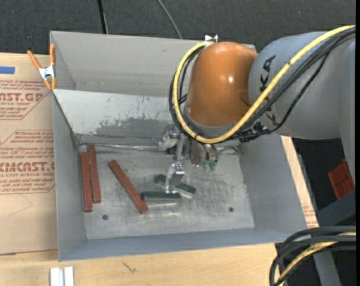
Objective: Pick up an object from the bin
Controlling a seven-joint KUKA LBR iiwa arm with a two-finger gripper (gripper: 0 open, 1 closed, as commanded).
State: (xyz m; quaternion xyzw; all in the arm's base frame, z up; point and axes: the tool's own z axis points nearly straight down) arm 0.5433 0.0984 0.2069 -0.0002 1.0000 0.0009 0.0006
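My gripper (175, 179) hangs below the orange wrist cover, low over the middle of the bin floor. Right under it lie two dark green bars: one lying across at the front left, the other slanting behind the gripper's tip, its ends showing on both sides. The gripper's tip is in among these green pieces, and I cannot make out whether it touches any of them. A red-brown stick (127, 186) lies at a slant just left of the front green bar, its lower end close to the bar's left end.
Two more red-brown sticks (89, 178) lie side by side along the bin's left wall. A small green bit (212, 165) shows under the wrist to the right. The sloping back wall rises close behind the gripper.
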